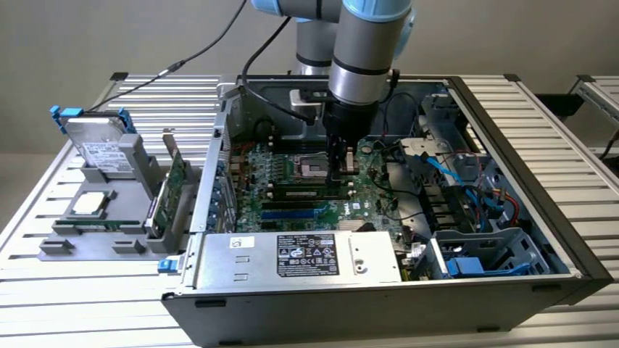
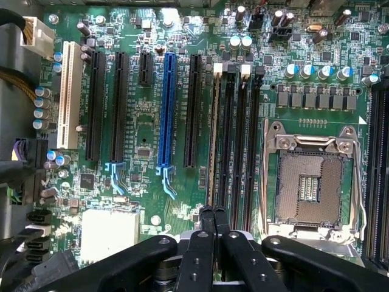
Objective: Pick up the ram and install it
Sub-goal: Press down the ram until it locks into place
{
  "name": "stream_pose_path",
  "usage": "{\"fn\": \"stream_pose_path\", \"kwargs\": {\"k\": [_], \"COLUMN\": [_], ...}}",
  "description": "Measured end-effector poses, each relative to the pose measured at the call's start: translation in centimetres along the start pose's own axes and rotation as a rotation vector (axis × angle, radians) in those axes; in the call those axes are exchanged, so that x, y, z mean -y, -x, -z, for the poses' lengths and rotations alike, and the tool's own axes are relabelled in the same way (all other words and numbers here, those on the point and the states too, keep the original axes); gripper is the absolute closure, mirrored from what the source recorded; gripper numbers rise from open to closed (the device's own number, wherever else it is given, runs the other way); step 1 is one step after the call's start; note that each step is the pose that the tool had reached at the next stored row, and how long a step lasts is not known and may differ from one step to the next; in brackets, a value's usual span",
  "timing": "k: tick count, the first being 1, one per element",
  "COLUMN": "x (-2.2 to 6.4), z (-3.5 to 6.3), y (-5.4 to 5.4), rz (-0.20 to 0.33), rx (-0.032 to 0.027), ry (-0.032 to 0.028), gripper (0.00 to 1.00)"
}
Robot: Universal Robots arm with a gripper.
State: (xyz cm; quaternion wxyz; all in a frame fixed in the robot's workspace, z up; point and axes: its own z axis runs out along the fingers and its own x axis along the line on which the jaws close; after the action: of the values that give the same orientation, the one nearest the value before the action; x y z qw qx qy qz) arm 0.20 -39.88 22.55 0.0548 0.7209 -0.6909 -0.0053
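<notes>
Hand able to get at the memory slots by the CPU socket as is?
Likely yes: the shut hand hangs right over the memory slots in the open case, with nothing in between.

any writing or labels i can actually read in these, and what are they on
Nothing can be read well enough to quote.
power supply label: black and white panels with print and logos, too small to read.
hard drive label: white sticker, print too blurred to read.
motherboard: white lettering printed beside the slots and chips, too small to read.
</notes>
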Motion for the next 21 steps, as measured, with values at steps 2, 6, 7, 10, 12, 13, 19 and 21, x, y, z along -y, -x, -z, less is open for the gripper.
{"fn": "stream_pose_path", "kwargs": {"k": [2, 6, 7, 10, 12, 13, 19, 21], "x": [0.0, 0.01, -0.01, -0.26, -0.58, -0.78, -2.3, -2.98], "z": [-0.04, -0.06, 0.01, 0.96, 1.53, 1.67, 1.81, 1.76], "y": [0.0, 0.0, 0.0, -0.1, -0.1, -0.1, 0.0, 0.0], "rz": [0.0, 0.0, 0.0, 0.0, 0.0, 0.0, 0.0, 0.0], "rx": [-0.0002, 0.0006, 0.0011, 0.0006, 0.0006, 0.0005, 0.0007, 0.0005], "ry": [0.0001, -0.0002, -0.0005, -0.0002, -0.0003, -0.0002, -0.0003, -0.0004], "gripper": [0.9, 0.9, 0.9, 0.9, 0.9, 0.9, 0.9, 0.9]}}
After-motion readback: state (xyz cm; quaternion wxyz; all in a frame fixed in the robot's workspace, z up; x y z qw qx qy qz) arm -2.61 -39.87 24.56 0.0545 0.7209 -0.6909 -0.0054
